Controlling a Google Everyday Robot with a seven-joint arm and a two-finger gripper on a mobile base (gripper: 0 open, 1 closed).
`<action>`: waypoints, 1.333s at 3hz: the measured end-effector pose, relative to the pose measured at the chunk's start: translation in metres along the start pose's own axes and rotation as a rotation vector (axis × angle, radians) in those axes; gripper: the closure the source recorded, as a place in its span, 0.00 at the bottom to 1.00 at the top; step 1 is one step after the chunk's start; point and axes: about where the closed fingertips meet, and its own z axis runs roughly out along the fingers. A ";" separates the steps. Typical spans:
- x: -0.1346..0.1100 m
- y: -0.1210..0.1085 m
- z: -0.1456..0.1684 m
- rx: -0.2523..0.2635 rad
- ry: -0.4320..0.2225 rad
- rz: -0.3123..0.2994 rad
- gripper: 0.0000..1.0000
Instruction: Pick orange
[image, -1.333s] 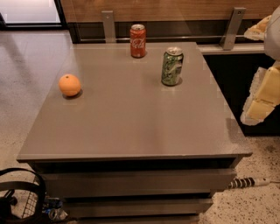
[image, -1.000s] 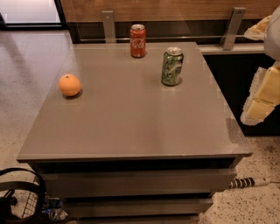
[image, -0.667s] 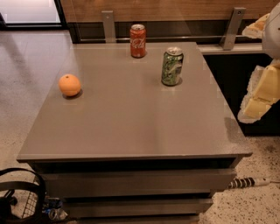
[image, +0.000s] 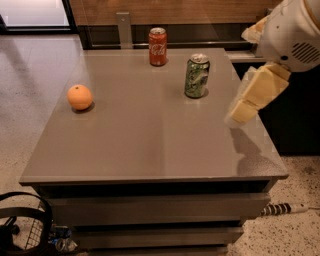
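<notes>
The orange (image: 80, 97) is a small round fruit resting on the left side of the grey table (image: 150, 145). My gripper (image: 246, 109) is cream-coloured and hangs from the white arm (image: 295, 35) above the table's right edge. It is empty and far to the right of the orange, just right of a green can (image: 197, 76).
A red cola can (image: 158, 46) stands at the table's back middle. A wood-panelled wall with metal posts (image: 123, 27) runs behind the table. A black wire basket (image: 25, 225) sits on the floor at the front left, and a cable (image: 282, 208) lies at the front right.
The arm and gripper have swung left, from beside the table to over its right edge. The orange and both cans have not moved.
</notes>
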 end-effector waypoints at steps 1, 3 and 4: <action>-0.060 0.010 0.048 -0.032 -0.282 0.124 0.00; -0.124 0.009 0.095 -0.005 -0.531 0.194 0.00; -0.138 0.000 0.094 0.039 -0.569 0.201 0.00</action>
